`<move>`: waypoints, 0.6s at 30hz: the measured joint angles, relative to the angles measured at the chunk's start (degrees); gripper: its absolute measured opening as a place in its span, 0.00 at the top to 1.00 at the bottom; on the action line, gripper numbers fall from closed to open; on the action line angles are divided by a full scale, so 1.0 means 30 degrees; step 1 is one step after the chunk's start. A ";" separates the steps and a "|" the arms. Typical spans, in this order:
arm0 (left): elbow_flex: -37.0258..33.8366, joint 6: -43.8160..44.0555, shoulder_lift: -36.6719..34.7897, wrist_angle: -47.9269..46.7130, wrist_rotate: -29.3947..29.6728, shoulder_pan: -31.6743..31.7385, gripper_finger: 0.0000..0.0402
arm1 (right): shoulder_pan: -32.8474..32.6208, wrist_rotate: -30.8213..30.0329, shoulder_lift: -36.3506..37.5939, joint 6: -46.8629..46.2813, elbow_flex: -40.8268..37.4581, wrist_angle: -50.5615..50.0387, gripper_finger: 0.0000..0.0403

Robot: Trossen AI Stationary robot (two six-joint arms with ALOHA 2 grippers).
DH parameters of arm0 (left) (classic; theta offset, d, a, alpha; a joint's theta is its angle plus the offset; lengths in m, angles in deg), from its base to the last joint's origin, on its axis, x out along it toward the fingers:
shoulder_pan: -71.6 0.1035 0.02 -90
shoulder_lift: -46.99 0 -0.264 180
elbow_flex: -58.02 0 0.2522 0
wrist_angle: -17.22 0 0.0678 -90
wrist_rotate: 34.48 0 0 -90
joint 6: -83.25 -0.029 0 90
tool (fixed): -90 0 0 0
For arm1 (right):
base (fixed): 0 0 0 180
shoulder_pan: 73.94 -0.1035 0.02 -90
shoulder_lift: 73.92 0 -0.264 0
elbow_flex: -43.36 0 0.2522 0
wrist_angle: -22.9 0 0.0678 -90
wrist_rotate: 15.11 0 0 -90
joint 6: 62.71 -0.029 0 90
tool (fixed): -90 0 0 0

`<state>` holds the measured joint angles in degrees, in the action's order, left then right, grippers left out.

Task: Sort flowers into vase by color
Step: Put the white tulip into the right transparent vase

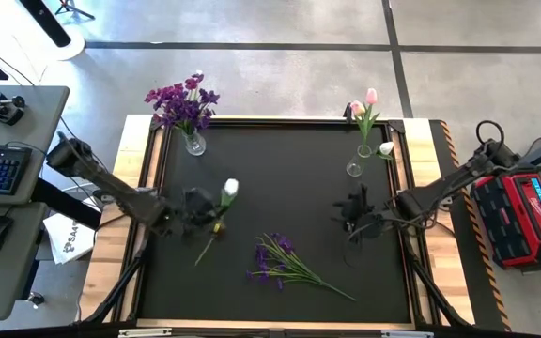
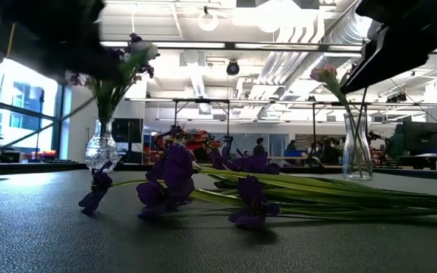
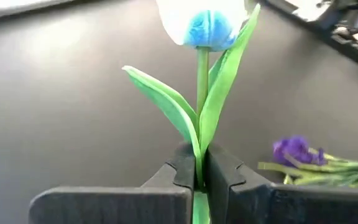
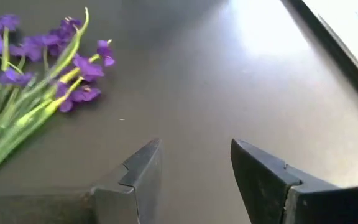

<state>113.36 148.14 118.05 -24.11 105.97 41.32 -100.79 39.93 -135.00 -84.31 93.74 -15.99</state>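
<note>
I had the left gripper [image 3: 199,177] pinched tight on the green stem of a white tulip bud with slim green leaves [image 3: 202,81], the two dark fingers [image 3: 182,168] pressed together with only the stem between them; from above, that gripper [image 1: 205,208] sat over the left half of the black table mat [image 1: 280,169], the white bud [image 1: 230,188] pointing toward the far side and the lower stem trailing toward the near edge. Near it, toward the middle front of the mat, lay a loose bunch of purple-blossomed, green-stemmed flowers [image 1: 285,263], flat on the surface and touching neither gripper; the low view showed them [image 2: 241,189] sprawled across the mat with blossoms toward the camera. My right gripper [image 4: 194,168] hung over the right half of the mat with its jaws spread apart and nothing between them, the purple bunch [image 4: 36,81] lying off to one side of it. At the far left corner stood a clear glass vase holding purple flowers [image 1: 188,108], and at the far right corner a second clear glass vase holding pink and white tulips [image 1: 364,131].
</note>
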 joint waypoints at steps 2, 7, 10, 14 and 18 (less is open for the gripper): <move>0.0000 -0.4095 -0.0047 0.2492 -0.0590 0.1130 1.00 | 0.0333 0.0126 0.0000 0.0999 -0.0441 0.1153 0.56; -0.0688 -1.4366 0.0433 1.1123 -0.5822 0.3636 1.00 | 0.1384 0.3734 -0.0015 0.4943 -0.2875 0.9935 0.56; -0.1188 -1.8776 0.1135 1.6616 -1.0587 0.4871 1.00 | 0.1906 0.6145 -0.0054 0.6636 -0.4744 1.6783 0.56; -0.1341 -2.1291 0.2216 2.1452 -1.5268 0.6286 1.00 | 0.2233 0.6745 -0.0686 0.8218 -0.5874 2.2607 0.56; -0.1333 -2.1485 0.3300 2.4023 -1.7363 0.7382 1.00 | 0.2485 0.6791 -0.1986 0.9518 -0.5400 2.4424 0.56</move>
<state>109.36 83.68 127.95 47.96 53.88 63.46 -93.33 60.30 -140.96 -55.76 77.54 57.28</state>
